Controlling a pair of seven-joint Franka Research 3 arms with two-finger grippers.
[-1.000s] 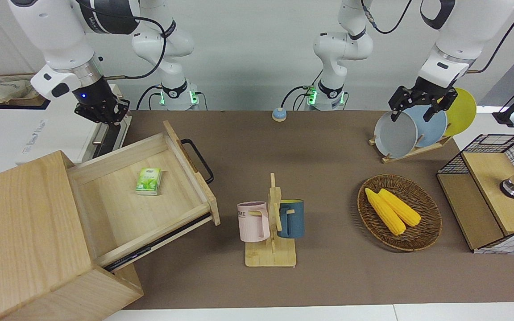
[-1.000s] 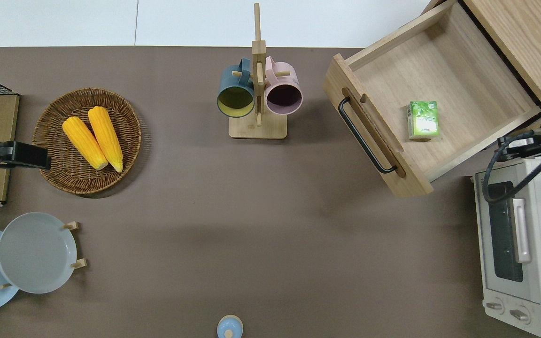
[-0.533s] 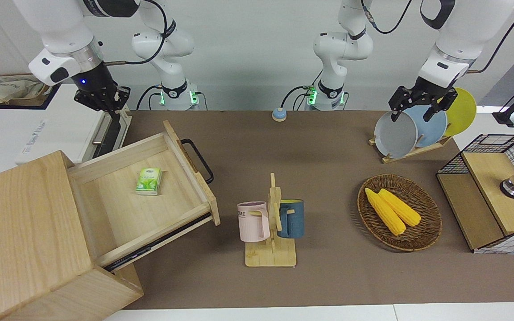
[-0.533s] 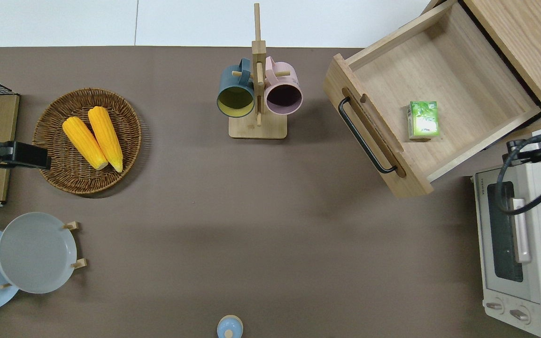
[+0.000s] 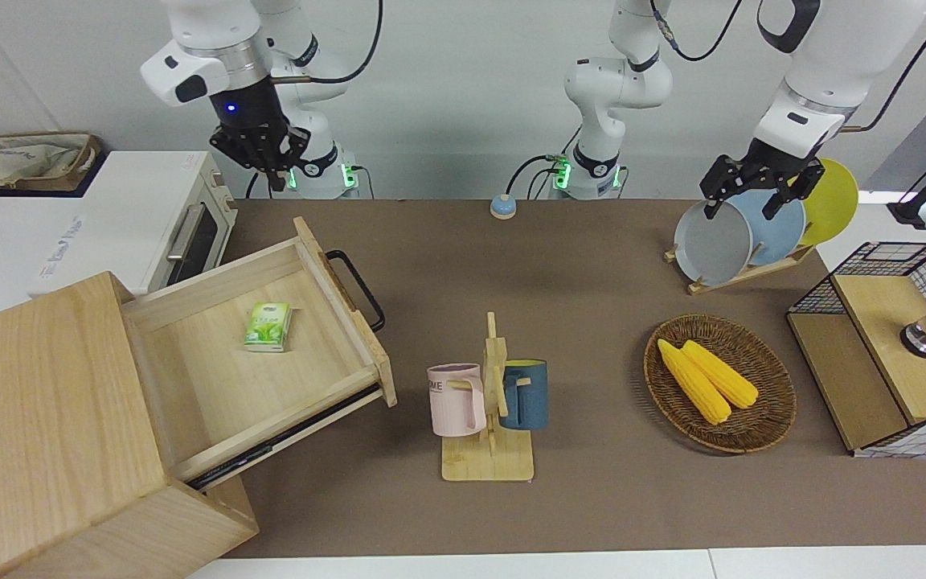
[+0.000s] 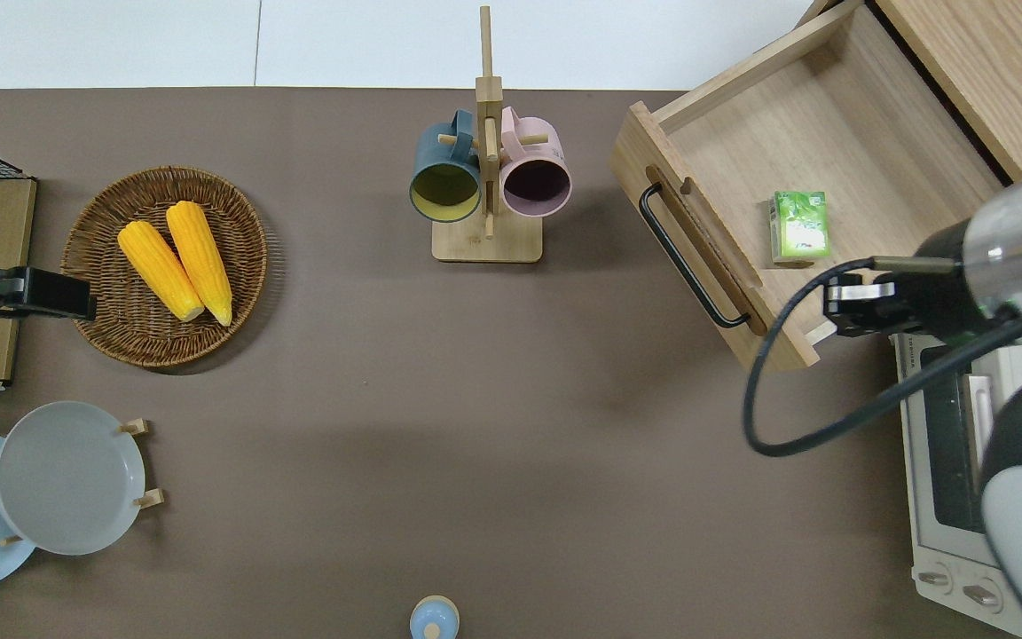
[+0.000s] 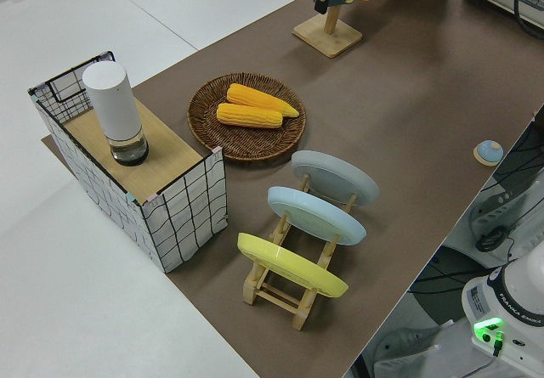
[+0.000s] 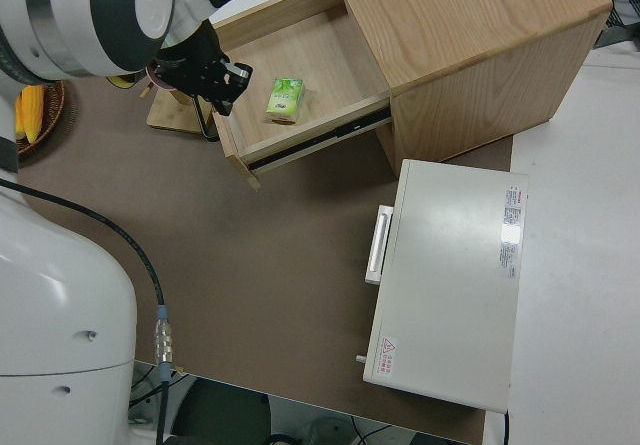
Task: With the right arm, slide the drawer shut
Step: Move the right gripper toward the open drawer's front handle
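Above pale-wood drawer (image 6: 839,133) hangs right gripper (image 6: 839,306).

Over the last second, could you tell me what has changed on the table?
The right gripper swung from over the oven toward the table's middle and is now over the drawer's front corner. The drawer, handle and green packet are unmoved; the left arm remains parked.

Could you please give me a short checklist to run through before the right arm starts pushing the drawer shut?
1. Drawer open, needing closing: ok.
2. Green packet lies flat inside, below the drawer walls: ok.
3. Right gripper at the drawer front: not ok, raised, no contact.
4. Black handle unobstructed: ok.
5. Mug rack clear of the drawer front: ok.
6. Left arm parked: ok.
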